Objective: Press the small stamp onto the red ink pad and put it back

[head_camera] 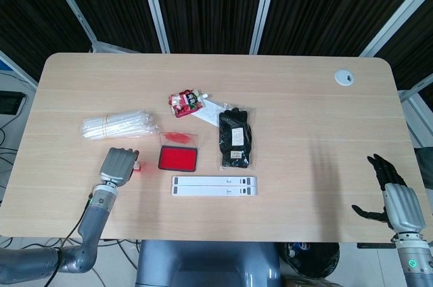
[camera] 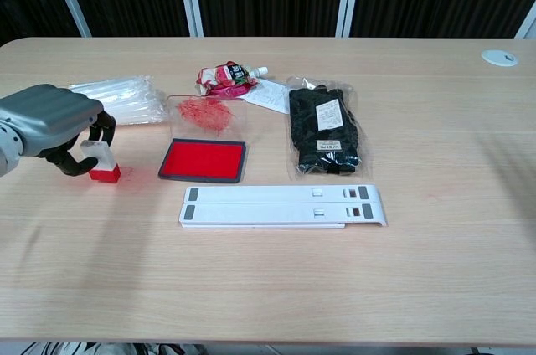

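Note:
My left hand [camera: 52, 123] [head_camera: 118, 164] grips the small stamp [camera: 102, 162], a clear block with a red base, which stands on the table left of the red ink pad [camera: 203, 160] [head_camera: 178, 158]. In the head view only the stamp's red tip [head_camera: 138, 165] shows beside the hand. The ink pad lies open, its clear lid [camera: 207, 112] raised behind it and smeared with red. My right hand [head_camera: 394, 196] hangs at the table's near right edge, fingers spread, holding nothing; the chest view does not show it.
A white flat bar [camera: 283, 205] lies in front of the ink pad. A black packet [camera: 325, 131], a red snack pouch [camera: 226, 79] and a bundle of clear straws [camera: 121, 95] lie behind. A round grommet [head_camera: 344, 77] sits far right.

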